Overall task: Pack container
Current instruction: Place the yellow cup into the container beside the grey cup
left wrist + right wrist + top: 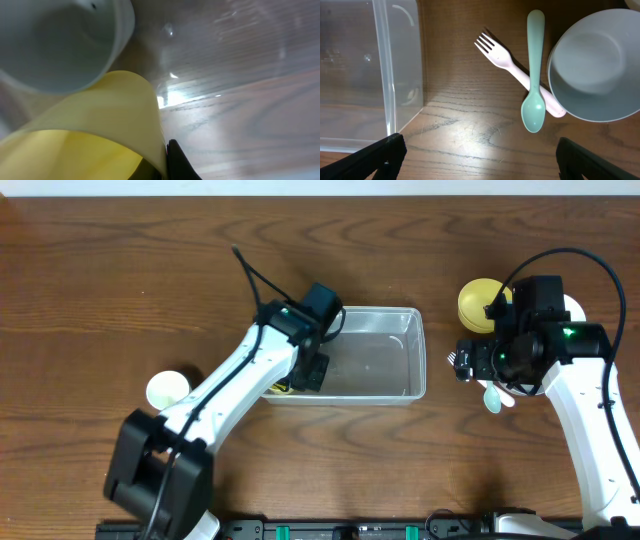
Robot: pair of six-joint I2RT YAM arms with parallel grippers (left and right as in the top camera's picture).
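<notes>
Container (421,350): left fingers (177,162) inside, clamped on yellow cup (100,125).
Left wrist only: pale cup (55,40) beside them.
Right wrist: right fingers (370,160) apart; fork (505,60), spoon (535,75), bowl (600,65) ahead.

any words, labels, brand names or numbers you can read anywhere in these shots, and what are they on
No text can be read in any view.
The container, pink fork, green spoon, pale bowl, yellow bowl and white cup all show plain surfaces with no print.
The dark fittings along the bottom of the overhead view are too small to show any marking.
</notes>
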